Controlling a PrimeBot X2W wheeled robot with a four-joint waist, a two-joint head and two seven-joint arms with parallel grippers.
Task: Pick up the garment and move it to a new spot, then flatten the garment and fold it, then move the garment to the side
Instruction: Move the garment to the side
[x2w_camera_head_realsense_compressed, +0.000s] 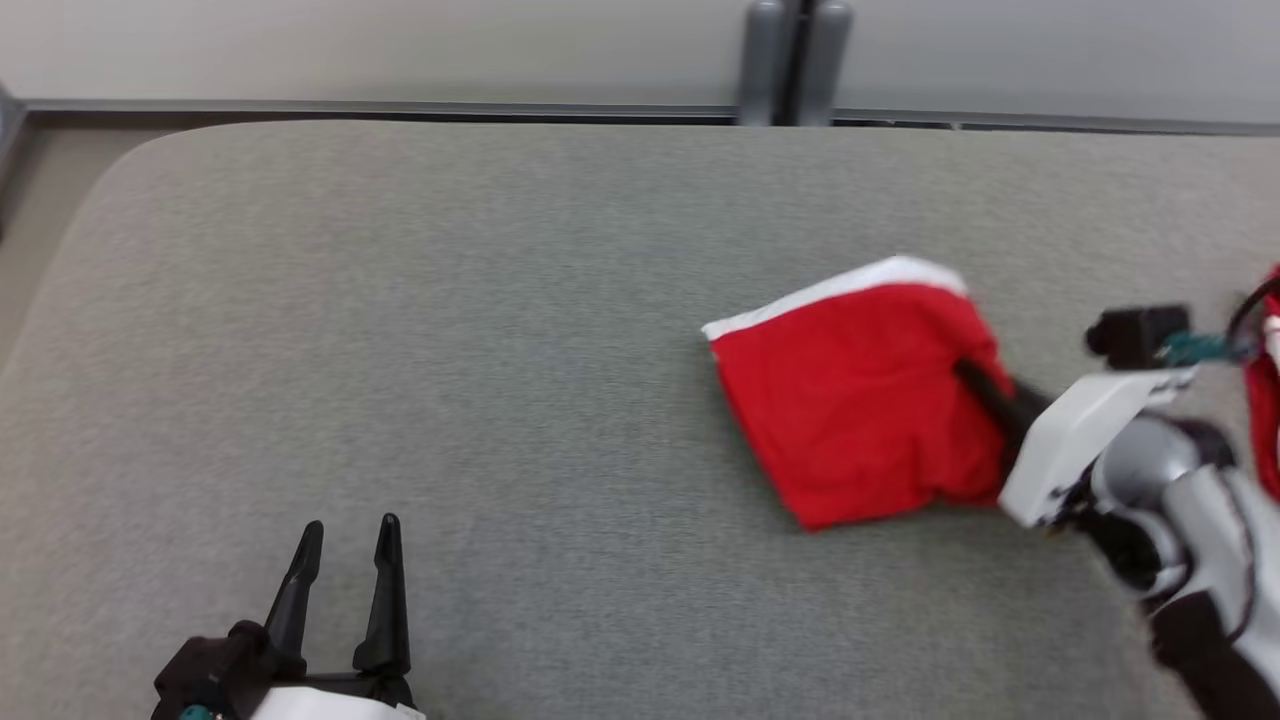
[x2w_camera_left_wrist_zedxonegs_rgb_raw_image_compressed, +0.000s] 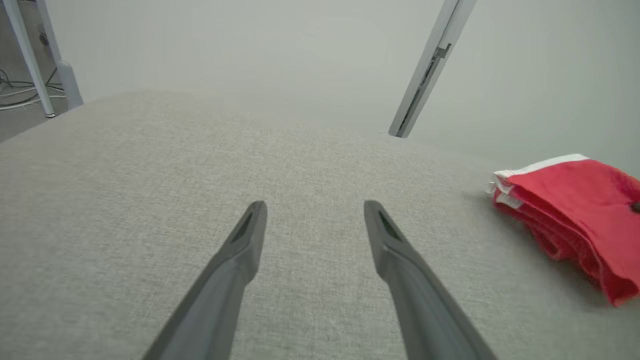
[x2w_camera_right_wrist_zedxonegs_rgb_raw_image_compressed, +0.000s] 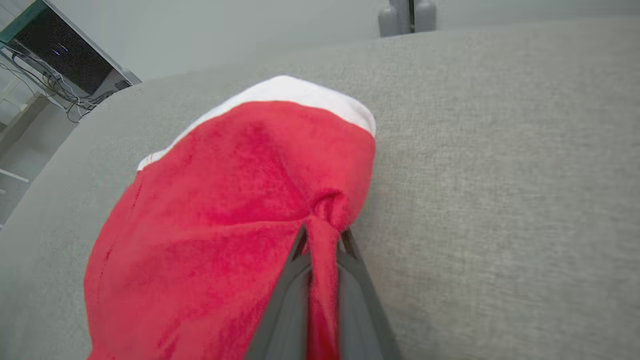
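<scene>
The garment (x2w_camera_head_realsense_compressed: 850, 400) is a folded red cloth with a white band along its far edge, lying on the grey padded table (x2w_camera_head_realsense_compressed: 450, 350) right of centre. My right gripper (x2w_camera_head_realsense_compressed: 972, 375) comes in from the right and is shut on a pinch of the garment's right edge. In the right wrist view the two fingers clamp a bunched ridge of the red garment (x2w_camera_right_wrist_zedxonegs_rgb_raw_image_compressed: 225, 210) between them at the right gripper (x2w_camera_right_wrist_zedxonegs_rgb_raw_image_compressed: 322, 235). My left gripper (x2w_camera_head_realsense_compressed: 347, 535) rests open at the lower left, far from the cloth. The left wrist view has the left gripper (x2w_camera_left_wrist_zedxonegs_rgb_raw_image_compressed: 315, 210) open over bare table, the garment (x2w_camera_left_wrist_zedxonegs_rgb_raw_image_compressed: 575, 200) at its right.
The table's rounded far-left corner (x2w_camera_head_realsense_compressed: 130, 170) drops to the floor. A grey post (x2w_camera_head_realsense_compressed: 795, 60) stands behind the far edge by the wall. Another bit of red fabric (x2w_camera_head_realsense_compressed: 1268, 400) shows at the right edge.
</scene>
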